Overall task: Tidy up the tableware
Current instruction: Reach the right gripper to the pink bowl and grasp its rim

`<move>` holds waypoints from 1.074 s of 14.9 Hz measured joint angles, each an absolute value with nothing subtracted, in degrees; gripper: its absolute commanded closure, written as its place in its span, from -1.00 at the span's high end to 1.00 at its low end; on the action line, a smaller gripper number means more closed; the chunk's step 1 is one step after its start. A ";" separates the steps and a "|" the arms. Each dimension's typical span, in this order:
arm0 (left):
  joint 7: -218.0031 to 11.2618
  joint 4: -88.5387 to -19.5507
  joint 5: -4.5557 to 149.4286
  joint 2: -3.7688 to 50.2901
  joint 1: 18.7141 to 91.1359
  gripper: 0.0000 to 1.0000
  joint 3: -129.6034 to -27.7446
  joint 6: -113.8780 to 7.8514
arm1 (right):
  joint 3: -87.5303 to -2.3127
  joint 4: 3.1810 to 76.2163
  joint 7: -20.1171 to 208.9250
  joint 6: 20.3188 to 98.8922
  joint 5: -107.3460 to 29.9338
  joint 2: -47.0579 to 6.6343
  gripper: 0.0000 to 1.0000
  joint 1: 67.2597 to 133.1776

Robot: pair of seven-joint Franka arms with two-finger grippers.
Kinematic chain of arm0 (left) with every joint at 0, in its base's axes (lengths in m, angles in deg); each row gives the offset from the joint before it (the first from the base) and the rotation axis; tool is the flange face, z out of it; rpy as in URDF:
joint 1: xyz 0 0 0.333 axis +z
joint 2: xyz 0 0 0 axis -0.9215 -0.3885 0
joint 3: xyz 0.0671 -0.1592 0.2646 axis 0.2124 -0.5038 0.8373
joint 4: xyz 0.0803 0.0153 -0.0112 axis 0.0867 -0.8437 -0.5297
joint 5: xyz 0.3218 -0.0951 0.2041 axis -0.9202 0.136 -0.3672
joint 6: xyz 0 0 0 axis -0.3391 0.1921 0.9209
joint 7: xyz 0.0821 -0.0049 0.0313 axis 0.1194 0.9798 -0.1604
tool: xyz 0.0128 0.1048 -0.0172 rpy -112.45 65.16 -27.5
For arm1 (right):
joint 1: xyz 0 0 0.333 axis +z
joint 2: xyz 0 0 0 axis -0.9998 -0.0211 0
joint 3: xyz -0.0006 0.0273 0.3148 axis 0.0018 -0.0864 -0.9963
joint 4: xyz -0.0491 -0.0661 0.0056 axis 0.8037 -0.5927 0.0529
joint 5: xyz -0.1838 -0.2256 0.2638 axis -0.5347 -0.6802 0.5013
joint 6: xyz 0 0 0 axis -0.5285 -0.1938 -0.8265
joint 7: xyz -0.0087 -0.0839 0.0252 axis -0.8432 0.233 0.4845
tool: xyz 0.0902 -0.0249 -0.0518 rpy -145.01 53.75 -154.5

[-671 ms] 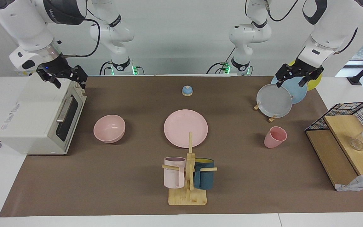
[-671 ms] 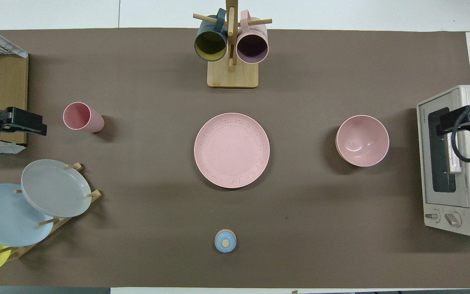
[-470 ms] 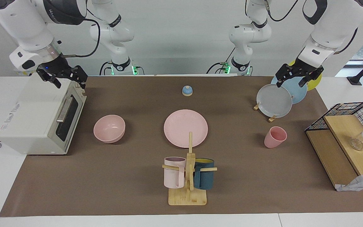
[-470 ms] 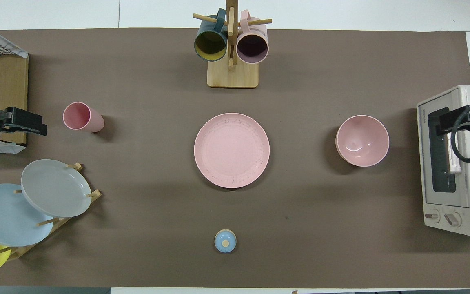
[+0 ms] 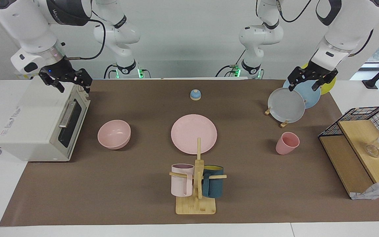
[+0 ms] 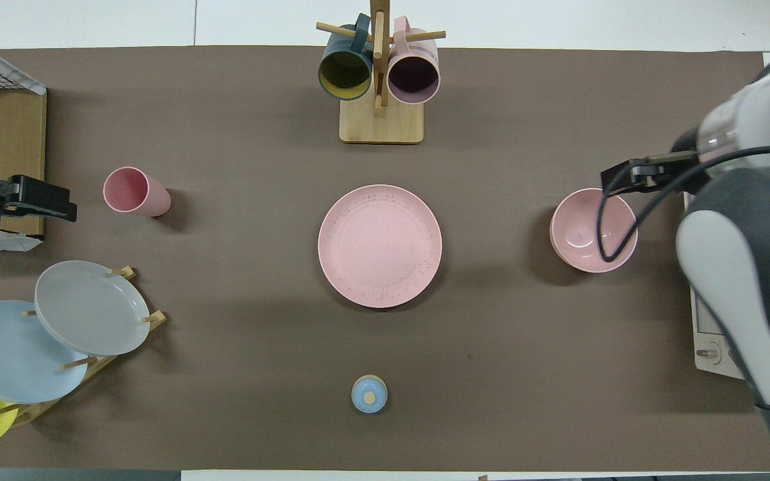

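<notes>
My right gripper (image 5: 67, 80), fingers spread and empty, has just begun shifting off the toaster oven (image 5: 41, 121) twd the pink bowl (image 5: 114, 134) below it; overhead shows the arm now swung in beside the bowl. Plate (image 5: 194, 133) sits mid-mat, cup (image 5: 287, 143) under my waiting left gripper (image 5: 310, 80), also spread. So I reckon the bowl pickup is starting, nothing moved yet.
</notes>
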State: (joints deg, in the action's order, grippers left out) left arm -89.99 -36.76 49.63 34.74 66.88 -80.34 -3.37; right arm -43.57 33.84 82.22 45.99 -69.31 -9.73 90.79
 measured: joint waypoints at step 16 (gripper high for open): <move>-90.00 -36.77 49.63 34.74 66.87 1.00 -80.83 -3.35 | -46.93 59.45 80.13 74.33 -75.41 -14.45 -1.00 92.19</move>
